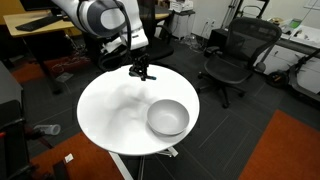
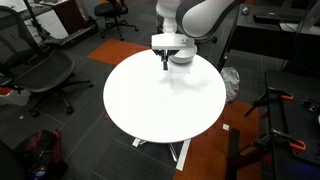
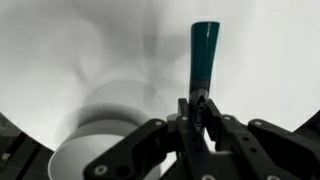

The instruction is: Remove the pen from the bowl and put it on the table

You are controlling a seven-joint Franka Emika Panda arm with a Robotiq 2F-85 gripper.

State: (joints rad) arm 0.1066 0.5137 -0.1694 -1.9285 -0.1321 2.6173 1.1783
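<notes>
The pen point(image 3: 204, 55) is held in the fingers point(image 3: 199, 108), which in the wrist view are closed to a narrow gap around its lower end. The teal-blue shaft sticks out beyond the fingertips, with the white surface point(image 3: 90, 50) behind it. The pen is thus outside the bowl point(image 3: 92, 152), whose pale rim is seen at the lower left of the wrist view, apart from both the pen and the fingers. The far end of the pen is not touching the surface. In an exterior view the fingers point(image 1: 141, 71) are pointed downward near the far rim of the round surface point(image 1: 110, 115), on the side where the arm reaches in. The bowl point(image 1: 168, 117) is set upright on the nearer part, well apart from them. In an exterior view the fingers point(image 2: 166, 62) are found over the far part of the surface point(image 2: 150, 105), and the bowl point(image 2: 184, 57) is partly hidden behind them along the line of sight. In both exterior views the pen can be made out as a small piece at the fingertips. A black office chair point(image 1: 235, 55) is seen standing on the dark carpet beside the surface.
</notes>
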